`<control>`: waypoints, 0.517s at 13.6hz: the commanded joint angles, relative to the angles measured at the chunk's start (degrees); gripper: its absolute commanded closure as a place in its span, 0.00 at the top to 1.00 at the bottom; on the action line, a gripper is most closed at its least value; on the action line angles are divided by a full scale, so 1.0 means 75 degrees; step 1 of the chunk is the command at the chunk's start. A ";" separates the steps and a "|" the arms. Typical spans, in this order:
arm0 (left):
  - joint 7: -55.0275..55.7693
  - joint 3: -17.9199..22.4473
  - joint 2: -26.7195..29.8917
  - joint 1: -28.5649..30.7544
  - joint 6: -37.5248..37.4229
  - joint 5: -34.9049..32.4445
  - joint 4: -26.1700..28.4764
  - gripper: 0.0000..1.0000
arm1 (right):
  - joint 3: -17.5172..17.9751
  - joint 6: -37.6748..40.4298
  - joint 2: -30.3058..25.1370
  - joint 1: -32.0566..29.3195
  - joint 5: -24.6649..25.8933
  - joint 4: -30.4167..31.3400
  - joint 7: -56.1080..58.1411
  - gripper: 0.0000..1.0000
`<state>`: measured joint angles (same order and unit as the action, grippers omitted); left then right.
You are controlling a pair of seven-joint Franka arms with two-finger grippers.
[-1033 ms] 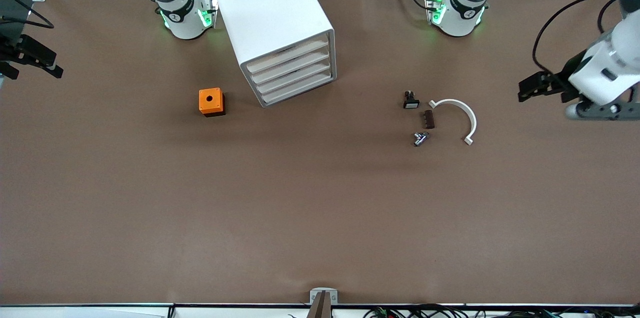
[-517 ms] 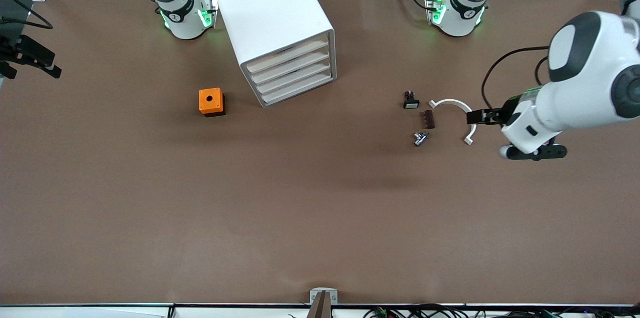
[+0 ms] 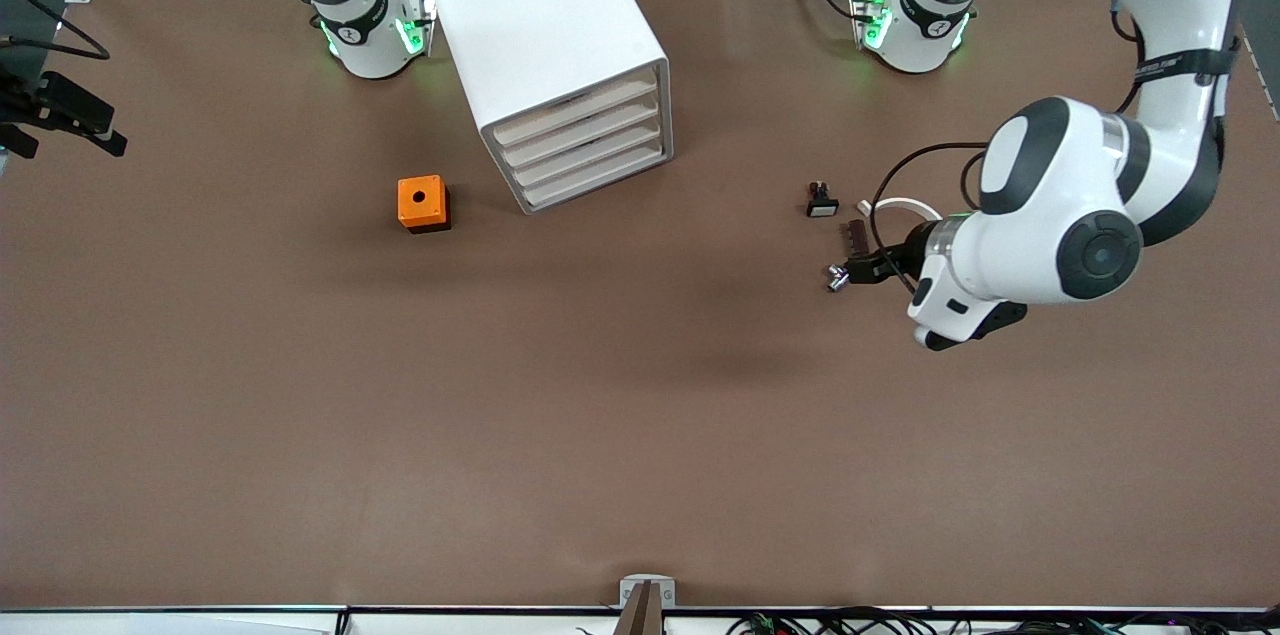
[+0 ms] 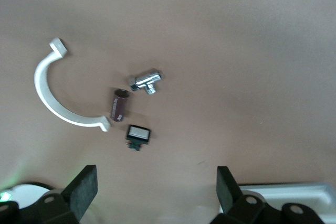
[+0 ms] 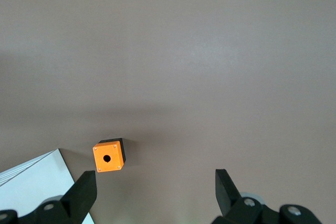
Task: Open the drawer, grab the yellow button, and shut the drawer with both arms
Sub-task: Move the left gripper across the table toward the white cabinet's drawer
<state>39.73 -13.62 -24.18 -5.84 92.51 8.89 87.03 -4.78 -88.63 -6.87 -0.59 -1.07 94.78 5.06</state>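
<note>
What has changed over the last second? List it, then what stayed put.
The left arm swung in from its end of the table; its gripper, open and empty, is now over the small parts, near the chrome fitting. Nothing was taken or let go. The right gripper waits at the right arm's end. The cabinet, its drawers shut, the orange box and the parts stayed.

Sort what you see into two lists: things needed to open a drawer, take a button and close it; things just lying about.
Job: drawer cabinet, all four drawers shut; left gripper, fingers open, over the chrome fitting; right gripper, fingers open, above the table. The only button that shows is lying about.

Lying about: orange box; white curved bracket; chrome fitting; brown cylinder; white-faced black button.
</note>
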 commanded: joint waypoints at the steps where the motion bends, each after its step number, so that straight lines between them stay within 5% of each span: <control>1: 0.1273 0.0011 -0.0478 -0.0379 -0.0019 0.0289 -0.0483 1.00 | -0.0019 0.0109 -0.0045 -0.0109 -0.0044 -0.0074 0.0087 1.00; 7: 0.3337 0.0011 -0.1122 -0.0860 0.0239 0.0969 -0.0904 1.00 | -0.0008 0.0028 0.1195 -0.0156 0.0084 -0.0483 0.0145 1.00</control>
<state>60.50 -13.67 -30.54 -11.45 94.82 14.13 83.60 -5.14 -88.80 -2.51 -0.89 -1.01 94.54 5.10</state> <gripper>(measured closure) 0.000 0.000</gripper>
